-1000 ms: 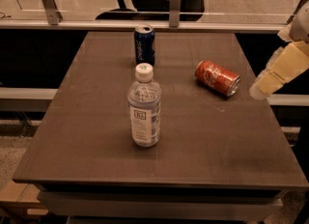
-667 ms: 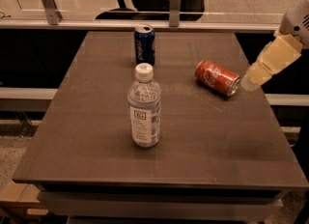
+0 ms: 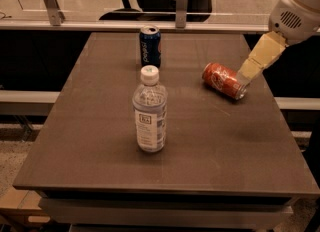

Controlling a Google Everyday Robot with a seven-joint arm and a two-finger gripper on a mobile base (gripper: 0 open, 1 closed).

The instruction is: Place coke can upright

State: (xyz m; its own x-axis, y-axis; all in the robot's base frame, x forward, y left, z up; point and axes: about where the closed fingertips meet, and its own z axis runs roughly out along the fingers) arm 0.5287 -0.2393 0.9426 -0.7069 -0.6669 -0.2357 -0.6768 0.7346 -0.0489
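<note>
The coke can [image 3: 224, 80], red with white lettering and silver ends, lies on its side on the right part of the dark table [image 3: 100, 141]. Its silver end points to the front right. My gripper [image 3: 248, 72] comes in from the upper right on a white arm with tan fingers. Its tip is in line with the can's silver end in the view, but still well above the table.
A clear water bottle [image 3: 149, 110] with a white cap stands upright in the middle of the table. A dark blue soda can [image 3: 150, 45] stands upright at the back. A glass railing with metal posts and an office chair are behind the table.
The gripper has moved left and up in the view, from off the table's right edge to the silver end of the coke can. The can, bottle and blue can have not moved.
</note>
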